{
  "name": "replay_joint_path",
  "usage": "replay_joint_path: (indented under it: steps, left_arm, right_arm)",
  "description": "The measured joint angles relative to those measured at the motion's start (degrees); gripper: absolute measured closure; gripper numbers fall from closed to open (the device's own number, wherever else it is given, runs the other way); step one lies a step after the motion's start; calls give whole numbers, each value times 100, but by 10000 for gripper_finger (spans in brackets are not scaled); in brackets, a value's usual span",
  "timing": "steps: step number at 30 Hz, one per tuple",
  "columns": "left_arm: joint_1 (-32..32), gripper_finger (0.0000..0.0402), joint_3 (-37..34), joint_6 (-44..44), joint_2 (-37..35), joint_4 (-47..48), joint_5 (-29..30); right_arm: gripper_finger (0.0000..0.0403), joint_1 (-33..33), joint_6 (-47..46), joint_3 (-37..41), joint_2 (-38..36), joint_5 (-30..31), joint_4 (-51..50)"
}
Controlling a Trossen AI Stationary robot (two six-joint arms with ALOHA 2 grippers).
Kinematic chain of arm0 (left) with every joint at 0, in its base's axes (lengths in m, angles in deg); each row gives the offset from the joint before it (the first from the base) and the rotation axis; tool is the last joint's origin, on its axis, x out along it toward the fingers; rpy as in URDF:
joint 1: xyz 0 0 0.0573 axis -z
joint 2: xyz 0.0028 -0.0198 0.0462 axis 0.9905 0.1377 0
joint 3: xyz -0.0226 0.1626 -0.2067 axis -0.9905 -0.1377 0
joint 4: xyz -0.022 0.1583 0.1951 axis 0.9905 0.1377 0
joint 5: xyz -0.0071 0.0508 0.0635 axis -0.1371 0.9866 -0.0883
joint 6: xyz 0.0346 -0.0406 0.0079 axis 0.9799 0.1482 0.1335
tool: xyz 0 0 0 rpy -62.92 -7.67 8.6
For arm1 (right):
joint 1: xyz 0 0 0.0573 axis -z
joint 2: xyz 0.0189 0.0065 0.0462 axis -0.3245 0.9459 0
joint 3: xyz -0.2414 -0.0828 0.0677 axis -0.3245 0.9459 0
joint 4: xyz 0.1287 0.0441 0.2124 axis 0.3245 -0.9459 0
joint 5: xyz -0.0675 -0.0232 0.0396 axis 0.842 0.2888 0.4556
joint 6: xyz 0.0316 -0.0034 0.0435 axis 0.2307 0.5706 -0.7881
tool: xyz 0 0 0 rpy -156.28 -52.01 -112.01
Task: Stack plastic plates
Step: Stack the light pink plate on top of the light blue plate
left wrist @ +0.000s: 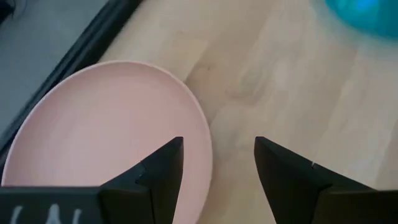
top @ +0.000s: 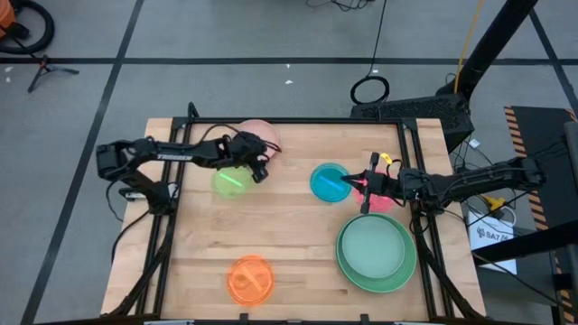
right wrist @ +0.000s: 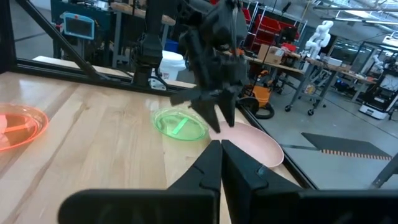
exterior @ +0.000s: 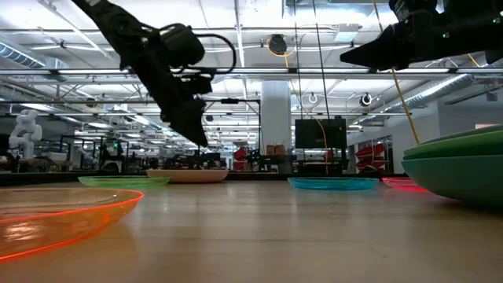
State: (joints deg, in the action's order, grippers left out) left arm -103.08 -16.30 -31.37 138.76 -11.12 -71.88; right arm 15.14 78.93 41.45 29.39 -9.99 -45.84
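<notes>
Beside left claw (top: 262,165) | pink plate (top: 262,133), green plate (top: 231,181)

High view: straight down, far off, whole worktop (top: 289,226) in frame. Low view: at worktop level, facing across into the room. Left wrist view: close above the pink plate (left wrist: 106,124), just ahead of the left hand (left wrist: 219,163). Right wrist view: looks level past the right hand (right wrist: 221,163) across the worktop, sharing that pink plate and the left hand (right wrist: 214,115).
</notes>
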Motion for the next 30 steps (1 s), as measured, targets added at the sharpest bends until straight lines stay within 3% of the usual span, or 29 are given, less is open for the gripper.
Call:
replay_joint_path:
  steps: [9,21,30]
  left_arm:
    - [-59,199,366,911,845,24,-3]
    - [-431,199,632,559,1654,129,-20]
    - [-400,200,642,465,1751,96,48]
  right_arm:
    - [401,0,16,0,0,2,-2]
    - [401,0,30,0,0,7,-9]
    - [401,0,-8,0,2,9,-28]
